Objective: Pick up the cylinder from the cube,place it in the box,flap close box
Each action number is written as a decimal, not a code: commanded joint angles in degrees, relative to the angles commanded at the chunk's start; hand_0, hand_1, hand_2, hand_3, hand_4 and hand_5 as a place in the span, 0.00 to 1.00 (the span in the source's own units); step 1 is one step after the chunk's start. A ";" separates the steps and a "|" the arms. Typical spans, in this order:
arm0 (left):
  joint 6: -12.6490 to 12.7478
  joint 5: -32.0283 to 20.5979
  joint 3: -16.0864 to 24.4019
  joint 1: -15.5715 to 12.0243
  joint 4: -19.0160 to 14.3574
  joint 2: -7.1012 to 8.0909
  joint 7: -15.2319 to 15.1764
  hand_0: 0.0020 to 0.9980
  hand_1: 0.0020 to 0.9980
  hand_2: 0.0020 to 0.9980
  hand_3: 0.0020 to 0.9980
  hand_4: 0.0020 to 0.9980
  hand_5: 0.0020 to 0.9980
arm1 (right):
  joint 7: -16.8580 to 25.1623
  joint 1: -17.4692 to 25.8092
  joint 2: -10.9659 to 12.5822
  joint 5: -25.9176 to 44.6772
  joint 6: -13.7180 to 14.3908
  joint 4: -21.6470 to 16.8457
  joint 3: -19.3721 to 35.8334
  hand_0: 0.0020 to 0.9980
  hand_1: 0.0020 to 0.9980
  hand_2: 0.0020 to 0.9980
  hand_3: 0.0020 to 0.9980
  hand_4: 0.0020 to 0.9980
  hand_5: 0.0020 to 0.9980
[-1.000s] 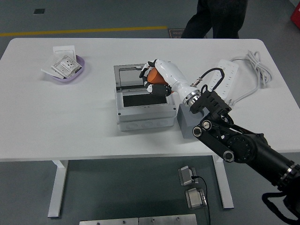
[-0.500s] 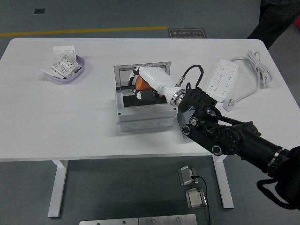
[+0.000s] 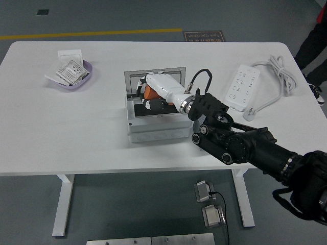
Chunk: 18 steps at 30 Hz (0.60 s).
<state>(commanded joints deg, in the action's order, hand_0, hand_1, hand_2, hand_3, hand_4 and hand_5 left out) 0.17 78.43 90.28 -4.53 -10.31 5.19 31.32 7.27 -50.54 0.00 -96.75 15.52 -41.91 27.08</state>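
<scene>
Head view: cylinder (image 3: pixel 149 92) in right hand (image 3: pixel 156 91).

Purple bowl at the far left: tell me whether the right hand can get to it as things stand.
Probably not right away. The right hand is shut on the orange cylinder over the open box, and the purple bowl sits well off to the left, though nothing stands between them.

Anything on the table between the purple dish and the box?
No. In the head view, only bare white table lies between the purple dish and the box.
</scene>
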 joint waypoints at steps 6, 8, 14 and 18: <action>0.01 0.26 0.05 0.12 0.00 0.03 -0.05 0.75 0.76 0.73 0.83 0.81 0.69 | 1.00 0.28 0.00 0.27 0.36 1.51 -0.35 0.05 0.16 0.26 0.26 0.06 0.07; 0.01 0.34 0.08 0.14 0.00 0.04 -0.08 0.75 0.76 0.73 0.83 0.81 0.69 | 1.31 0.35 0.00 0.27 0.52 1.97 -0.61 0.07 0.17 0.27 0.28 0.07 0.06; 0.03 0.51 0.13 0.29 0.00 0.01 -0.15 0.75 0.76 0.73 0.83 0.81 0.69 | 1.75 0.53 0.00 0.52 0.86 2.47 -0.92 0.09 0.18 0.28 0.30 0.08 0.05; 0.05 0.60 0.07 0.47 0.00 -0.04 -0.29 0.75 0.76 0.73 0.83 0.81 0.69 | 1.93 0.66 0.00 0.91 0.99 2.69 -0.96 0.09 0.18 0.28 0.30 0.08 0.05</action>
<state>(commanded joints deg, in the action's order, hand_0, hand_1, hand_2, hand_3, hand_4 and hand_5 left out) 0.21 79.03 90.35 -4.06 -10.31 5.16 31.03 9.20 -49.87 0.00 -95.84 16.50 -39.22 26.13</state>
